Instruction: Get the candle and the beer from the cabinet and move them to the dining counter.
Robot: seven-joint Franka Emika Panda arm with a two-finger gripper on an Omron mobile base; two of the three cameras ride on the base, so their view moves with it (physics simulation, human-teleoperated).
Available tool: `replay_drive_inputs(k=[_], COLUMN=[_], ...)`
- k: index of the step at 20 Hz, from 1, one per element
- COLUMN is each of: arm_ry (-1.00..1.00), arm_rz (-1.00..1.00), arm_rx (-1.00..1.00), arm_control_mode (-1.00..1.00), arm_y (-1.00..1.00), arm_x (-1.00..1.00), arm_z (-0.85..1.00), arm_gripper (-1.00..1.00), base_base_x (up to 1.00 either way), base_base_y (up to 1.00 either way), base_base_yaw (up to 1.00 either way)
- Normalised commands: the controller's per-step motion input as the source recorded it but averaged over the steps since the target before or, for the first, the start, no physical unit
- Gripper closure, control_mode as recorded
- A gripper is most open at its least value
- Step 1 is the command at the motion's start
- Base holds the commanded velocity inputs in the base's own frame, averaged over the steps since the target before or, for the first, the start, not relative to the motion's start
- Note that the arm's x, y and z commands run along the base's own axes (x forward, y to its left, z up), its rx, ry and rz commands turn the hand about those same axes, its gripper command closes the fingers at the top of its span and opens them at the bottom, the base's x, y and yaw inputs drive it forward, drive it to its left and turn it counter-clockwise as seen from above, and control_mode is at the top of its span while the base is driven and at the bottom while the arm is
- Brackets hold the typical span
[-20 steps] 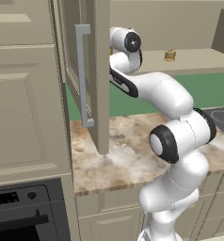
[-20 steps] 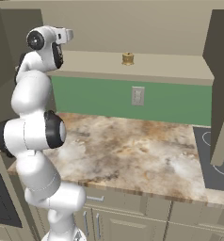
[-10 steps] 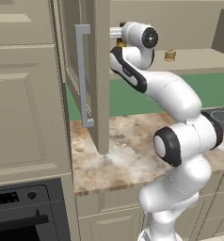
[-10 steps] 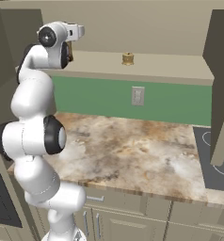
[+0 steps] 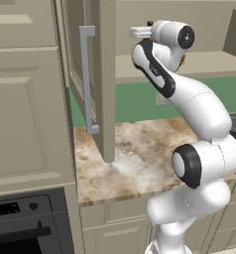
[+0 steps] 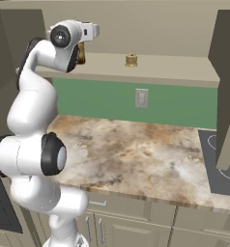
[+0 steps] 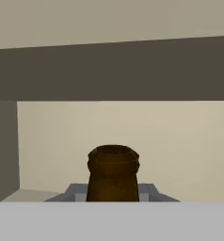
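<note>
The claw (image 7: 113, 193) is closed on the dark neck of the beer (image 7: 113, 175), its grey fingertips (image 7: 76, 192) pressed against either side just under the bottle's lip. From the right side of the room a sliver of the beer's amber body (image 6: 81, 52) peeks out behind the white wrist, up at the height of the shelf (image 6: 175, 72) in the open cabinet (image 5: 104, 79); whether the bottle's foot is resting on that shelf or already hangs clear of it I cannot tell, because the wrist covers it. Further along the same shelf, well apart from the bottle, sits the candle (image 6: 131, 60), untouched and upright. Below lies the marbled bench (image 6: 136, 154) with the green wall and a white socket plate (image 6: 141, 98) behind it. The open cabinet door (image 5: 97, 84) with its long grey handle (image 5: 88, 79) hangs just beside the arm. To my eye the risks are plain: the grip is high on a narrow neck, so a quick swing could make the bottle pivot or slip through the fingers; pulling out carelessly could knock its base on the shelf edge, or bring the elbow against that door.
</note>
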Motion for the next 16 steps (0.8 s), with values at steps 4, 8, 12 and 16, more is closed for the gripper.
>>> replay_drive_inputs(k=[4,8,12,16], arm_ry=[0.00,0.00,0.00,0.00], arm_rz=[0.00,0.00,0.00,-0.04], arm_rx=[0.00,0.00,0.00,0.00], arm_control_mode=[-1.00,-1.00,-1.00,-1.00], arm_y=[-0.51,-0.44,-0.28,-0.06], arm_x=[-0.40,-0.51,-0.68,-0.78], arm_z=[0.00,0.00,0.13,0.21], arm_gripper=[1.00,1.00,1.00,1.00], base_base_x=[0.00,0.00,0.00,0.00], base_base_y=[0.00,0.00,0.00,0.00], base_base_yaw=[0.00,0.00,0.00,0.00])
